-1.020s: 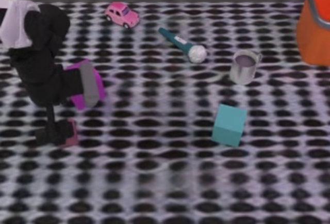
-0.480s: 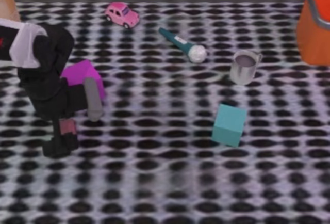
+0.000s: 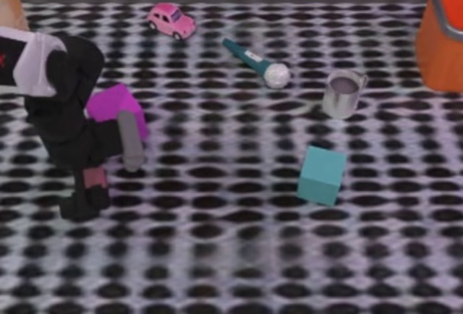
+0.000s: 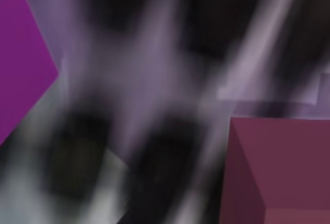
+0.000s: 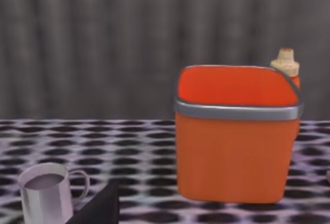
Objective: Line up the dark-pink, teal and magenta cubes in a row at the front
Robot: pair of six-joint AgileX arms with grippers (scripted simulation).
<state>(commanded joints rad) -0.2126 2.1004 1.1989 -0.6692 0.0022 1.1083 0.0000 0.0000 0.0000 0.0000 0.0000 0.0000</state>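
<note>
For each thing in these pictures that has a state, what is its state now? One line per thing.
Left claw: low at the table's left, open around the small dark-pink cube.
Small dark-pink cube: on the table between the open fingers.
Large magenta cube: on the table, partly hidden by the arm.
Teal cube: on the table, free.
Grey metal mug: upright.
Orange bin: upright, open-topped.
Right claw: only a dark fingertip visible, in the right wrist view.

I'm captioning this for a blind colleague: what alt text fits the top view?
Seen from above, the left gripper straddles the dark-pink cube at the table's left, beside the magenta cube. The teal cube sits right of centre, with a toy car, microphone, metal cup and orange bin behind.
</note>
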